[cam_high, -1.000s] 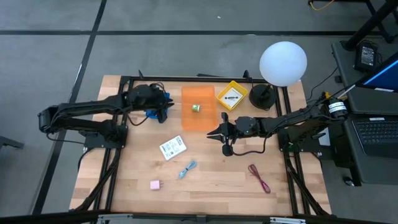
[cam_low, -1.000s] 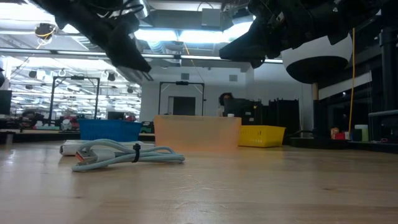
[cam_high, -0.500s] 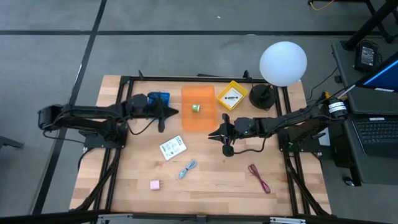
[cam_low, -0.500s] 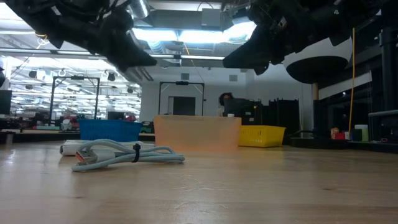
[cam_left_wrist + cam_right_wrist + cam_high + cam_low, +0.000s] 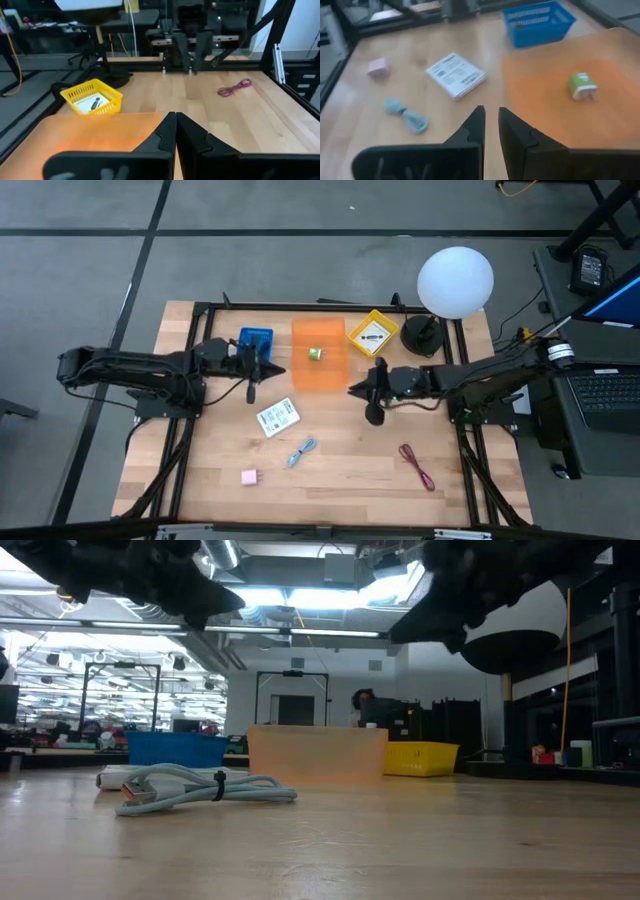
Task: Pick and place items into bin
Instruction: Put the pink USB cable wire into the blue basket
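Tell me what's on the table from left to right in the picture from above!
Blue basket → white packet → light-blue cable → orange bin → yellow basket → dark-red cord → white globe lamp.

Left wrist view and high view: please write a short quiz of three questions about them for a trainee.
1. True or false: the left end effector is shut and holds nothing.
2. Which item lies in the orange bin? A: pink cube. B: green cube. C: dark-red cord.
3. Fill in: in the high view, the yellow basket stands between the orange bin and the ____.

Key: 1 true. 2 B. 3 white globe lamp.
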Available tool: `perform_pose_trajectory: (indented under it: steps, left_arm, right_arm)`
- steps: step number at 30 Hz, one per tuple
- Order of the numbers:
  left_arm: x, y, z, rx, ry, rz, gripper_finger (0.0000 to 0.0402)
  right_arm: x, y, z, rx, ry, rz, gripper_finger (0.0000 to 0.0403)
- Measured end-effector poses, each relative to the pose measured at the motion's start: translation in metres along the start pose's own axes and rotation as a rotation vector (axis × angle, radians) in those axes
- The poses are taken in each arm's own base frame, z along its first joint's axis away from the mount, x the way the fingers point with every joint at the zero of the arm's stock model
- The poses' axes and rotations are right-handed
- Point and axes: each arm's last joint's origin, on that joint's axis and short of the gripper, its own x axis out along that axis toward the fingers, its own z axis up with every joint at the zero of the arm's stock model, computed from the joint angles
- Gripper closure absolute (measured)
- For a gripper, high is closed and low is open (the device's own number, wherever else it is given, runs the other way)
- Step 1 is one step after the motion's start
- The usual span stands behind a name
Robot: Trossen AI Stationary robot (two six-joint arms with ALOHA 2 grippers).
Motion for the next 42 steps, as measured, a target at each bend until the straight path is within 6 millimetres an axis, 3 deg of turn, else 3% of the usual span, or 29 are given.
perform_pose_trajectory:
  steps: [7, 13, 21, 30, 34, 42]
  left_arm:
    - [-0.002, 0.0, 0.002, 0.001, -0.012, 0.002, 0.0399]
    - [-0.002, 0.0, 0.002, 0.001, -0.012, 0.017, 0.0399]
    - [-0.002, 0.0, 0.002, 0.008, -0.01, 0.016, 0.0399]
    - [-0.002, 0.0, 0.001, 0.008, -0.005, 0.016, 0.0398]
    - [-0.002, 0.0, 0.001, 0.008, -0.005, 0.016, 0.04]
    - [-0.002, 0.0, 0.001, 0.021, -0.005, 0.016, 0.04]
  right_arm:
    - [-0.022, 0.011, -0.007, 0.043, 0.093, -0.065, 0.0398]
    - [-0.036, 0.029, 0.005, 0.091, 0.207, -0.117, 0.0401]
    - [-0.051, 0.056, 0.007, 0.183, 0.495, -0.288, 0.0402]
    - [-0.059, 0.101, -0.008, 0.319, 0.623, -0.258, 0.0403]
    - [-0.071, 0.109, -0.017, 0.443, 0.67, -0.303, 0.0403]
    - [-0.091, 0.123, -0.031, 0.524, 0.764, -0.33, 0.0403]
